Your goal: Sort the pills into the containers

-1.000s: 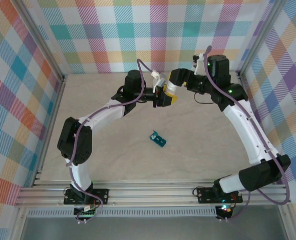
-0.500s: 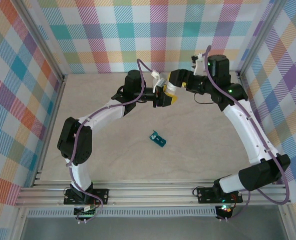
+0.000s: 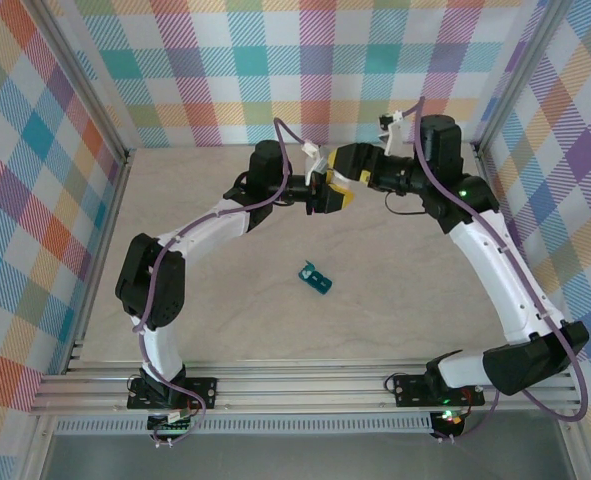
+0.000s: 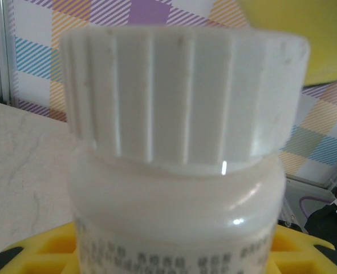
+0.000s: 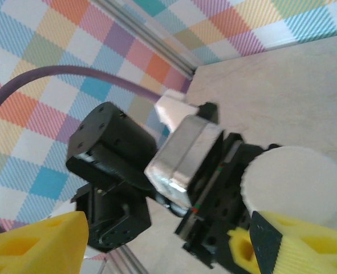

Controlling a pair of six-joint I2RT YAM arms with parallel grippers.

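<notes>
Bottle (image 4: 179, 188) clamped in left gripper (image 3: 327, 196); right gripper (image 5: 168, 228) spread wide at cap (image 5: 296, 182).

Top camera looks down on the table (image 3: 225, 320); both wrist cameras closely face the white bottle (image 4: 179, 142).

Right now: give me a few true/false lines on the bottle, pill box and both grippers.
1. The left gripper holds the bottle. True.
2. The bottle's cap is off. False: the white ribbed cap is on.
3. The pill box lies on the table, apart from both grippers. True.
4. The right gripper is clamped on the pill box. False: its jaws are open, up at the bottle's cap.
</notes>
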